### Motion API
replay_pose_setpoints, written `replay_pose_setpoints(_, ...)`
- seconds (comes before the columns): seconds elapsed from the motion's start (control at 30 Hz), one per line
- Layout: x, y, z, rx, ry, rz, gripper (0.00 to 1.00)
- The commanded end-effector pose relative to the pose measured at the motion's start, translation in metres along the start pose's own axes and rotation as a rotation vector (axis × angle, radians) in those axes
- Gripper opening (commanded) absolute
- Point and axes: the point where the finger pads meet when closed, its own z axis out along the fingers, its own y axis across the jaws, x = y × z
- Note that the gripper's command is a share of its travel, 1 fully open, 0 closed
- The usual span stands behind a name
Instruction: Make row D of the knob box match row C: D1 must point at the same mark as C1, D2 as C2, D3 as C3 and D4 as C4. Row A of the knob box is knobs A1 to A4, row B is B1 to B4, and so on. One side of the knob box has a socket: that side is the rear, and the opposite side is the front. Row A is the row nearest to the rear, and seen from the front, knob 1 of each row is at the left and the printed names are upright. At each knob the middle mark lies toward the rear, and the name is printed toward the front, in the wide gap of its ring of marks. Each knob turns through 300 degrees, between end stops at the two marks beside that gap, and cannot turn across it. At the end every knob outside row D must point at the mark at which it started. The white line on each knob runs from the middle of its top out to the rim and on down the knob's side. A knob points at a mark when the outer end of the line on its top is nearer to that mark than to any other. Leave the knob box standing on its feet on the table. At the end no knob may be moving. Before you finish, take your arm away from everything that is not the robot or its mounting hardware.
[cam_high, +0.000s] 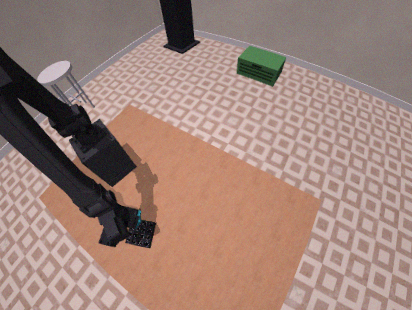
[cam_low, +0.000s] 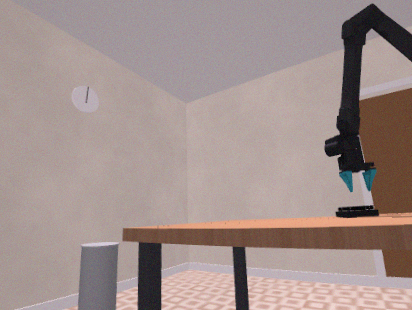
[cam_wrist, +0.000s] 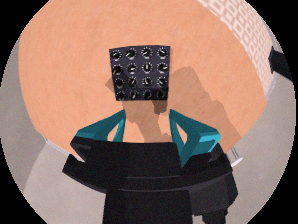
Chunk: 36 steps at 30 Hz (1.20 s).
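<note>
One knob box (cam_wrist: 140, 72) lies ahead of my claw (cam_wrist: 148, 137) in the wrist view, a small black square with four rows of four dark knobs. It sits on the orange tabletop (cam_wrist: 73, 50), beyond my two teal fingers and centred between them, with bare tabletop showing between its near edge and my fingertips. My claw stands partly spread, its jaws apart with nothing between them.

From the side, my claw (cam_low: 358, 181) hangs in the air above the knob box (cam_low: 357, 212), fingertips pointing down and clear of it, not touching. The box rests flat on the tabletop (cam_low: 260, 235) near its right end.

From above, my claw (cam_high: 136, 218) hovers over the far left corner of the knob box (cam_high: 142, 235), which lies near the left, near edge of the tabletop (cam_high: 220, 210). The knobs' white lines are too small for me to read in any view.
</note>
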Motion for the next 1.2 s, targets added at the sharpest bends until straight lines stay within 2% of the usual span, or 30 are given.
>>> replay_pose_setpoints(0.0, 0.0092, -0.0009, 0.0039, 0.018, 0.023, -0.034, 0.18)
replay_pose_setpoints(0.1, 0.0031, 0.002, 0.0032, 0.008, 0.011, -0.029, 0.18)
replay_pose_setpoints(1.17, 0.0024, 0.0026, 0.0033, 0.006, 0.009, -0.025, 0.18)
